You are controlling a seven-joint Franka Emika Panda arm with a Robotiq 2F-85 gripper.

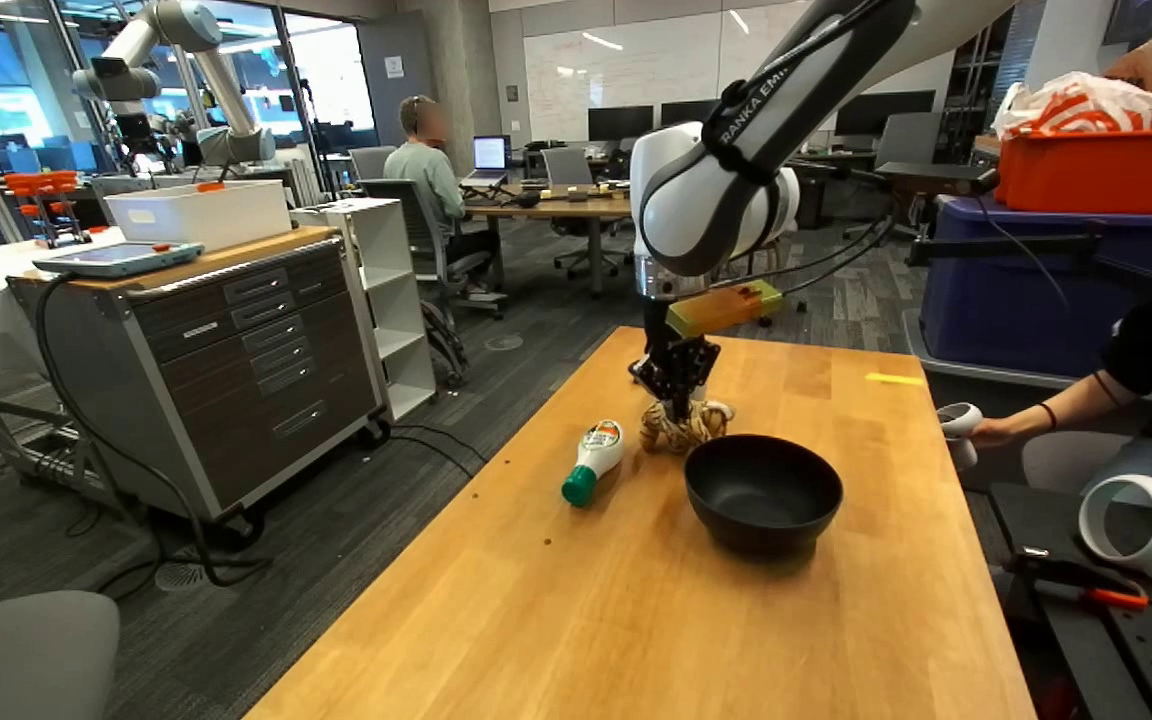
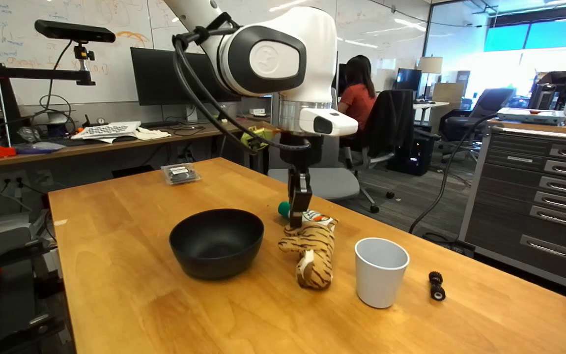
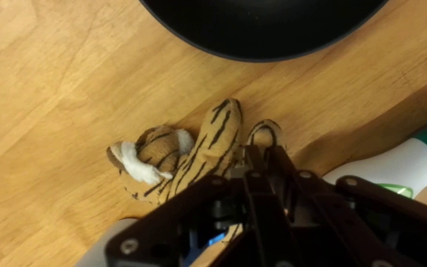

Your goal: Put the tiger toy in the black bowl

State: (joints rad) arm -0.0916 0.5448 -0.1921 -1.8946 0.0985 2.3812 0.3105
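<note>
The tiger toy, a striped tan plush, lies on the table in both exterior views (image 1: 658,430) (image 2: 316,253) and in the wrist view (image 3: 215,144), head at the left there. The black bowl stands upright close beside it in both exterior views (image 1: 766,528) (image 2: 216,268), and its rim shows at the top of the wrist view (image 3: 261,55). My gripper points down at the toy's hind part (image 1: 678,410) (image 2: 296,221). In the wrist view its fingertips (image 3: 264,150) are nearly together, with tan plush in the narrow gap. The bowl's visible inside holds nothing.
A white bottle with a green cap (image 1: 598,452) (image 3: 391,167) lies beside the toy, opposite its head. A light grey cup (image 2: 380,282) stands near the toy's head. A small black wheeled part (image 2: 436,285) lies past the cup. A clear plastic box (image 2: 181,173) is farther off.
</note>
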